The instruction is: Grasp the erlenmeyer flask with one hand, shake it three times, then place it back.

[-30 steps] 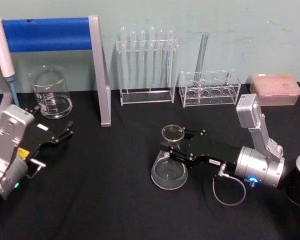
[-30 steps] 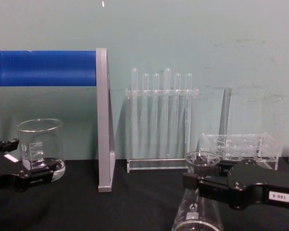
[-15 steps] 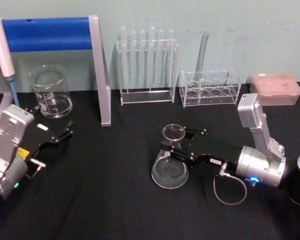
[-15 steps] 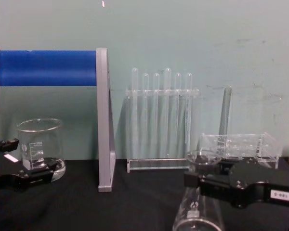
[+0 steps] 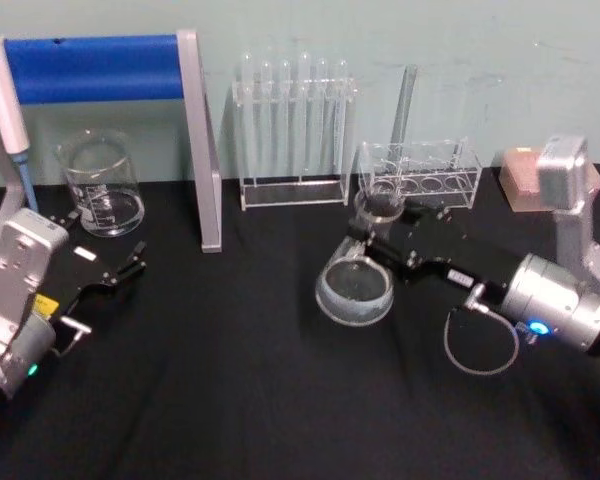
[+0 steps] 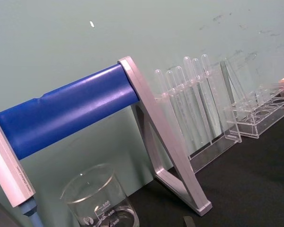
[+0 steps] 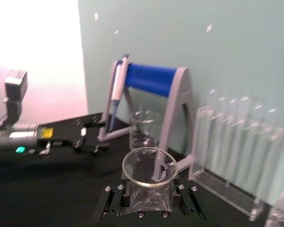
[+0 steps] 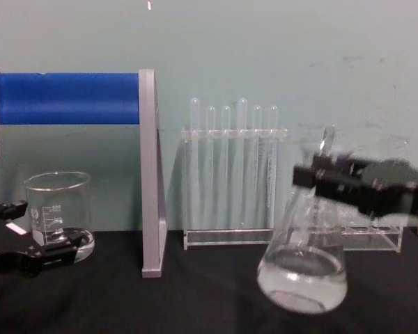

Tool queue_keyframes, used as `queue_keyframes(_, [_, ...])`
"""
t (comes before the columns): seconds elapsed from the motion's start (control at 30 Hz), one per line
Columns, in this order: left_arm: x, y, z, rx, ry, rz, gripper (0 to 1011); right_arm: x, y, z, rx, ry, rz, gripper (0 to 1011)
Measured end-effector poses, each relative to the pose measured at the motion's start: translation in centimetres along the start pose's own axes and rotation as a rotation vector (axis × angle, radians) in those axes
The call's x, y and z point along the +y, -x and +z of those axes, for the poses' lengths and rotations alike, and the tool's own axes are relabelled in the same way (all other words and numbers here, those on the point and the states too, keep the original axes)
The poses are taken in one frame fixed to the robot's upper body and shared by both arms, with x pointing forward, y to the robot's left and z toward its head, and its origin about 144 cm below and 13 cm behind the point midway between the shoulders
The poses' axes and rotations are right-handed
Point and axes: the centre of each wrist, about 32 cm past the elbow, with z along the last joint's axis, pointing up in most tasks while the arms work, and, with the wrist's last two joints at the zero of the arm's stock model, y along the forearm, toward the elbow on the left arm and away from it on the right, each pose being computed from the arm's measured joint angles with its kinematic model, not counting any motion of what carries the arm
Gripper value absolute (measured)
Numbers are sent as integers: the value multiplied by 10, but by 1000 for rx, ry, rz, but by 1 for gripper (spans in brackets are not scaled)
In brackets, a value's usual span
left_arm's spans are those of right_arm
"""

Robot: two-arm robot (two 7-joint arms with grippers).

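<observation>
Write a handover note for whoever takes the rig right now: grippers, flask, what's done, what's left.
Right gripper: shut on the neck of the erlenmeyer flask, holding it tilted and apparently clear of the table.
Left gripper: open, idle at the left beside the beaker.
Done: grasp and lift.
Left: the shaking (how many shakes are done cannot be told from these views), then set the flask upright on the table and release.

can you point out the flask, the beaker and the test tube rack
flask [image 8: 303, 273], chest view, on its wide lower body
beaker [image 8: 56, 209], chest view, on the middle of its glass wall
test tube rack [image 8: 223, 238], chest view, on its clear base
</observation>
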Motion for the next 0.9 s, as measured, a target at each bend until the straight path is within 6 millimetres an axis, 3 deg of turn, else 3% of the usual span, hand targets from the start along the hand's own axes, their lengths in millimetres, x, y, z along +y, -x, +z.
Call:
queue_keyframes(0.37, [0, 0, 0, 0, 0, 0, 1001, -16, 21, 27, 4, -38, -160, 449])
queue_keyframes(0.9, [0, 0, 0, 0, 0, 0, 1001, -28, 28, 27, 14, 9, -362, 449])
